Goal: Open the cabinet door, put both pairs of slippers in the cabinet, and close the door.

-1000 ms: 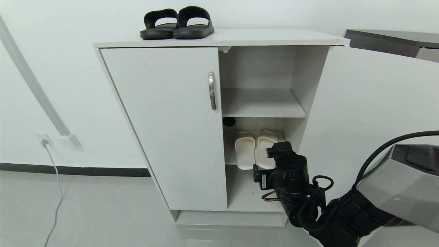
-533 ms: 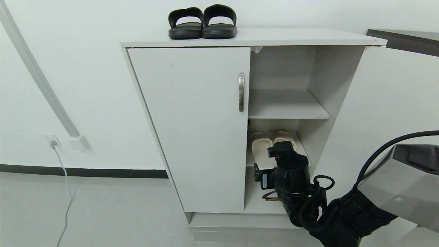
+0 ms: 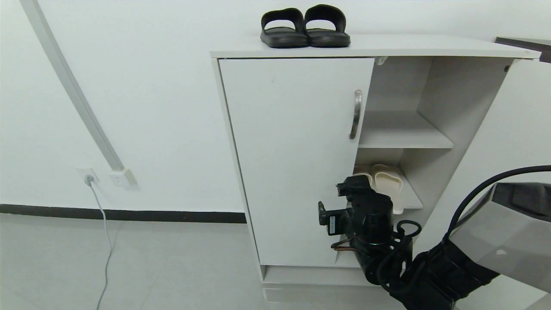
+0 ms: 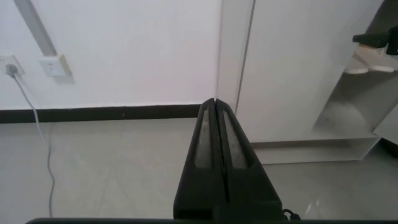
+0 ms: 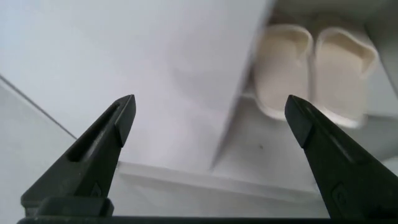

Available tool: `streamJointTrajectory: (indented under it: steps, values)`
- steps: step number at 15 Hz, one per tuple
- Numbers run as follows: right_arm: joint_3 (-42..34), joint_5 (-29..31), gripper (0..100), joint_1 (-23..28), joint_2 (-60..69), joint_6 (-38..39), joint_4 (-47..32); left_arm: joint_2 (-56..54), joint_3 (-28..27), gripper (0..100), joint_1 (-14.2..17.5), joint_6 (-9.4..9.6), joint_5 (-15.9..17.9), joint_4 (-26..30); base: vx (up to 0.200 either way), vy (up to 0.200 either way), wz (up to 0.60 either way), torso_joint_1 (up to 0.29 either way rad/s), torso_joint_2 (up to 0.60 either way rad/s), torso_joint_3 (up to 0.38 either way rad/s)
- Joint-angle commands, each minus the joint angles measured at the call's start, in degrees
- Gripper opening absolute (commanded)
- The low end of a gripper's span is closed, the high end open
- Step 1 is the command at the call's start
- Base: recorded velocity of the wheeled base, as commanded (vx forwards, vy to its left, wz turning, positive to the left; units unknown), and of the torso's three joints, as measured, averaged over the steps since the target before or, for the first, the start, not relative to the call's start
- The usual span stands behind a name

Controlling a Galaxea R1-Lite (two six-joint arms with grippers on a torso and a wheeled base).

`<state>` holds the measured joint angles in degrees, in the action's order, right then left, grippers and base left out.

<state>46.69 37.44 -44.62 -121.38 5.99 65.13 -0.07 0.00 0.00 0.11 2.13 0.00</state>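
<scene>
White wall (image 3: 150, 86), open cabinet (image 3: 297, 150), cream slippers (image 5: 283, 62) beyond spread R fingers (image 5: 93, 155)

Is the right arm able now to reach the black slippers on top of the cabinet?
Probably yes: the black slippers lie uncovered on the cabinet top, and the open right gripper is empty, though low in front of the closed door.

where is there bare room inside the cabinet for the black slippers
The upper shelf, between the closed left door and the cabinet's right wall, is bare. The middle shelf is crowded by the white slippers.
</scene>
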Motion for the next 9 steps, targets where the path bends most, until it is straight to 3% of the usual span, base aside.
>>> streamJointTrajectory:
  steps: [1, 9]
  values:
    - [-1.1, -0.2, 100, 0.1, -0.7, -1.2, 1.7, 0.1, 0.0, 0, 0.0, -0.02, 0.0, 0.0, 0.0, 0.0, 0.0, 0.0, 0.0, 0.0]
    - [-2.4, -1.8, 100, 1.0, -0.5, -3.3, 4.0, 0.1, 0.0, 0, 0.0, -0.02, -0.1, 0.0, 0.0, 0.0, 0.0, 0.0, 0.0, 0.0]
